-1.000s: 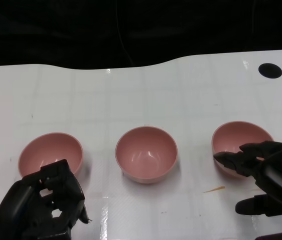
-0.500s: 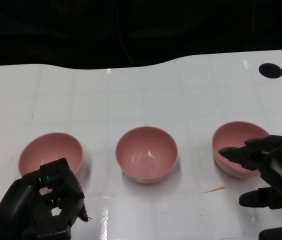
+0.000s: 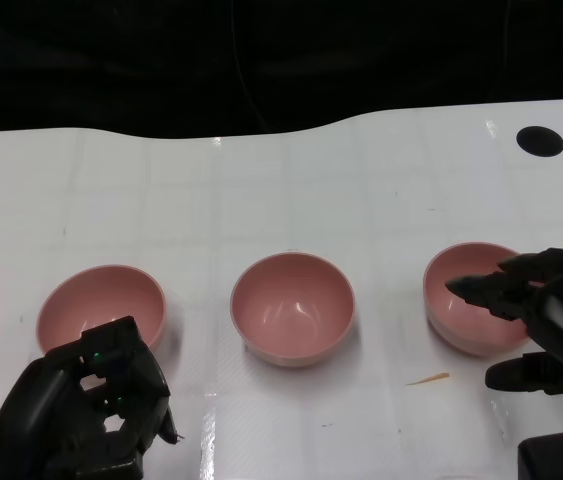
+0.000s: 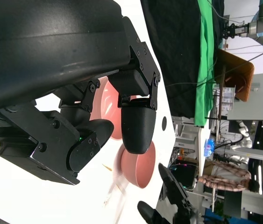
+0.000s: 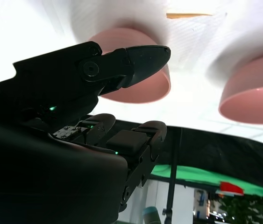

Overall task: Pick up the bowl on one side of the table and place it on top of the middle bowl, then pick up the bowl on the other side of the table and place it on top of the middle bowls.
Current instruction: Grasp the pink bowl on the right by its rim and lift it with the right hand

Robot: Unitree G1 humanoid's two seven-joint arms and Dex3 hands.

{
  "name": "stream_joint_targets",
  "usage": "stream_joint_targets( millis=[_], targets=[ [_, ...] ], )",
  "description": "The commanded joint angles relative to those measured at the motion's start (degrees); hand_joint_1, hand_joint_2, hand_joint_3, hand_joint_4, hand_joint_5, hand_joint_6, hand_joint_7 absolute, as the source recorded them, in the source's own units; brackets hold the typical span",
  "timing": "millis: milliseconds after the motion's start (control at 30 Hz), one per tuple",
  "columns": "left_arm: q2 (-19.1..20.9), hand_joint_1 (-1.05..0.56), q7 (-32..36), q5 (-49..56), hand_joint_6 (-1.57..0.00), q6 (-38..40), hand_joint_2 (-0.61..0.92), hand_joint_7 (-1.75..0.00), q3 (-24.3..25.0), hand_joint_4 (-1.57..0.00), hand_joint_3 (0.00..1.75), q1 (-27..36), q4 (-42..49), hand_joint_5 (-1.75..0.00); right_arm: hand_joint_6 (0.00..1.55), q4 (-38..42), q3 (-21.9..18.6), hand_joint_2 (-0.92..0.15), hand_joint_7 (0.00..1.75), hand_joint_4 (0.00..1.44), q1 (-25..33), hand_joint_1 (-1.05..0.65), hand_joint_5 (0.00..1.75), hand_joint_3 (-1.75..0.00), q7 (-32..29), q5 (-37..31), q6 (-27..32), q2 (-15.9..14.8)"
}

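three glossy pink round bowls sit in a row on the white desk [image 3: 261, 170], each upright and apart from its neighbours. middle pink bowl [image 3: 292, 307] sits near the centre, the left pink bowl [image 3: 101, 308] lies toward the robot's left side, and the right pink bowl [image 3: 473, 297] lies toward its right side.

the right robot hand [image 3: 546, 325] is at the right pink bowl, with its black upper fingers [image 3: 481, 292] reaching over the near rim and above the hollow, and its thumb lower down on the outer side, beside the bowl's wall. the fingers and thumb stand apart with the rim between them; whether they touch the bowl cannot be told, and the bowl sits on the desk. in the right wrist view the same robot hand [image 5: 140, 88] shows one fingertip lying over the pink rim [image 5: 136, 86], with the middle bowl [image 5: 255, 93] off to the side.

the left robot hand [image 3: 86, 410] is low on the near side of the left pink bowl, its fingers curled inward with nothing in them, not on the bowl.

a thin yellowish sliver [image 3: 428, 379] lies on the desk in front of the right bowl. a black round spot [image 3: 539, 141] marks the far right corner of the desk.
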Motion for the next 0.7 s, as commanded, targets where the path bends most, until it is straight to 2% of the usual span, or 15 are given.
stream_joint_targets(
  millis=[33, 433, 700],
  targets=[
    [0.5, 0.01, 0.2, 0.1, -0.78, -0.3, 0.56, -1.46, 0.3, -0.77, 1.19, 0.2, 0.1, -1.67, 0.51, 3.4, 1.0, -0.92, 0.00, 0.59, -2.6, -0.97, 0.01, -0.14, -1.1, 0.1, 0.1, -1.3],
    [0.5, 0.00, -0.1, -0.3, -0.79, 0.0, 0.56, -1.44, 0.2, -0.78, 1.18, 0.6, -0.5, -1.65, 0.50, 11.8, 5.1, -0.92, 0.01, 0.58, -5.1, -0.95, 0.01, -0.06, -4.4, 0.4, -1.0, -1.2],
    [0.5, -0.01, 0.3, 0.0, -0.78, -0.1, 0.56, -1.45, 0.3, -0.78, 1.18, 0.5, -0.5, -1.65, 0.49, 16.9, 7.9, -0.92, 0.00, 0.58, -6.7, -0.95, 0.00, -0.08, -6.6, -0.1, -1.1, -1.1]
  ],
)
